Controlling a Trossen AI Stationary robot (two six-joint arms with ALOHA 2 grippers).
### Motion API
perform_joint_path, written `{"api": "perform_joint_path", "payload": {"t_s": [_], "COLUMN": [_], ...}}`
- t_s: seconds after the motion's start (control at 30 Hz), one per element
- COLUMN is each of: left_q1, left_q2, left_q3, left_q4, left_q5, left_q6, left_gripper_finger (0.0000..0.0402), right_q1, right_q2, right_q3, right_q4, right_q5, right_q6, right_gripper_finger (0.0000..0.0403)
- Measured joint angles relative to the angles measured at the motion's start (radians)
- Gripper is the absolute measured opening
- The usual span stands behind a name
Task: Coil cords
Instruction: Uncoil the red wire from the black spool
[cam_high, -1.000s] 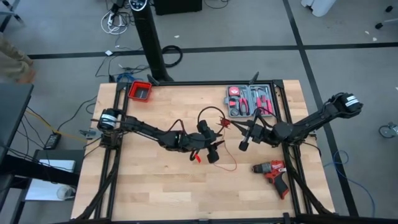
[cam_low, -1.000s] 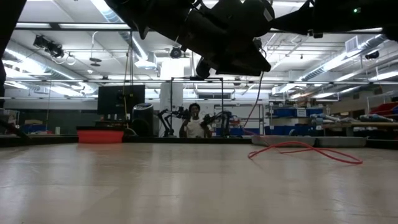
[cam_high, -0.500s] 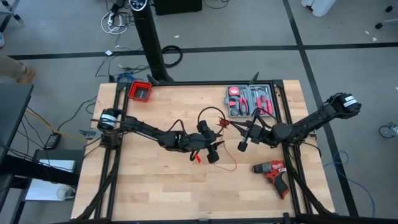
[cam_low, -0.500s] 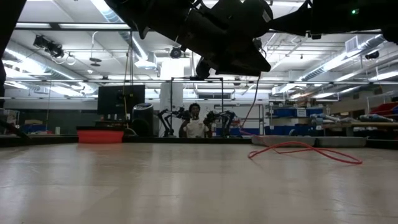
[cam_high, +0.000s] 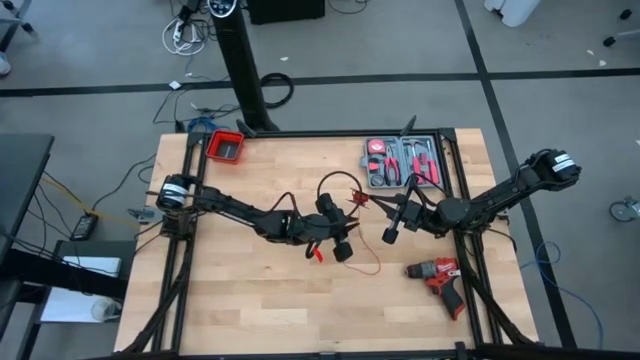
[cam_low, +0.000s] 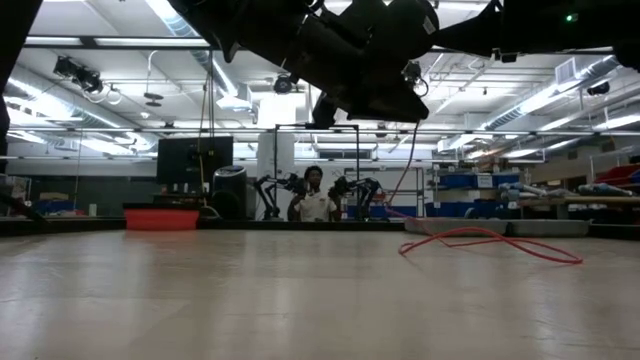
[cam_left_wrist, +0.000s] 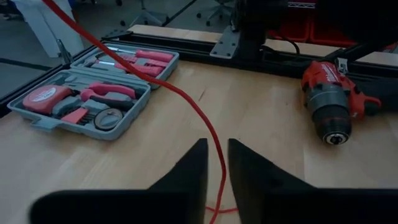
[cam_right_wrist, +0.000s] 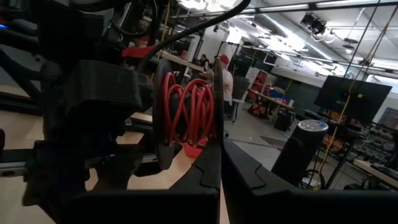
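Two arms meet near the middle of the table (cam_high: 200, 300). Left arm reaches in from the left edge, stretched low and nearly level across the boards, its gripper (cam_high: 342, 247) just short of centre. In the left wrist view that gripper's (cam_left_wrist: 216, 163) fingers stand narrow, with only a slim gap; the red cord (cam_left_wrist: 186, 99) runs through that gap, but whether the fingers pinch it cannot be told.

Right arm comes in from the right edge, elbow bent near the frame rail, forearm angled toward the centre, its gripper (cam_high: 392, 228) near the left one but apart from it. In the right wrist view its fingers (cam_right_wrist: 205, 171) are pressed together; red cord turns (cam_right_wrist: 186, 112) sit wound just ahead of the tips, and whether they grip the cord cannot be told.

Cord position: one loose stretch lies on the table (cam_high: 368, 262) just toward the near edge from the left gripper, between it and the drill (cam_high: 440, 277). In the low view this stretch (cam_low: 490, 243) lies flat as a long shallow loop, long axis roughly parallel to the near edge. From the left gripper the cord runs in a gentle curve, in the left wrist view passing across the grey tool case (cam_left_wrist: 93, 87) at the far right corner.

No brand, label or writing is legible on the case or red bin (cam_high: 226, 148)
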Motion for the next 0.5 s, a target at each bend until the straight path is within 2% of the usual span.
{"api": "perform_joint_path", "payload": {"t_s": [0.07, 0.13, 0.5], "left_q1": [0.0, 0.0, 0.0], "left_q2": [0.0, 0.0, 0.0], "left_q3": [0.0, 0.0, 0.0], "left_q4": [-0.019, -0.043, -0.055], "left_q5": [0.0, 0.0, 0.0], "left_q6": [-0.024, -0.044, -0.066], "left_gripper_finger": [0.0019, 0.0007, 0.0001], "right_q1": [0.0, 0.0, 0.0], "right_q2": [0.0, 0.0, 0.0], "right_q3": [0.0, 0.0, 0.0], "right_q4": [-0.002, -0.006, -0.011], "right_q5": [0.0, 0.0, 0.0], "right_q6": [0.0, 0.0, -0.001], "right_gripper_finger": [0.0, 0.0, 0.0]}}
